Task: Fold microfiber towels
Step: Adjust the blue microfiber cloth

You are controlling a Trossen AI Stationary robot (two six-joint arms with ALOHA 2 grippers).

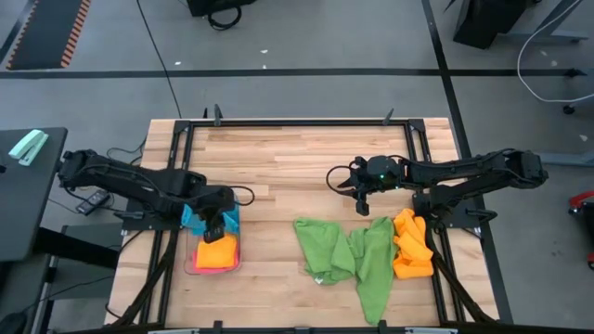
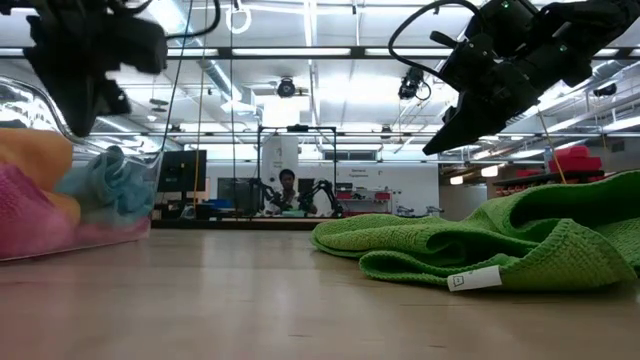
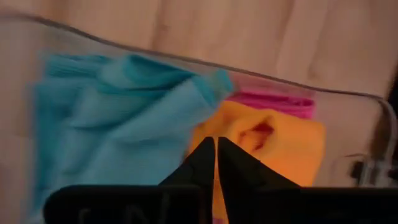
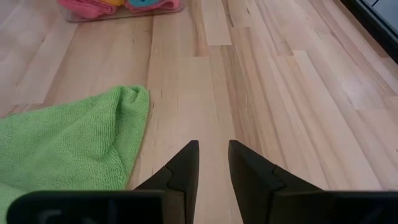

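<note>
Green towels (image 1: 351, 258) sprawl crumpled, long tail toward the table's near edge; left fingers (image 3: 216, 163) pressed together, right fingers (image 4: 212, 163) spread.

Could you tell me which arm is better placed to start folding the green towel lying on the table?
Right: the right gripper hovers open just beside the green towel, while the left gripper is over the tray.

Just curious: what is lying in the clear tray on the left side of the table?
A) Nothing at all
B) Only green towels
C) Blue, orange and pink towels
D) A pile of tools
C: the clear plastic tray holds a sky blue towel, an orange towel and a pink towel, while the green towels lie out on the table.
</note>
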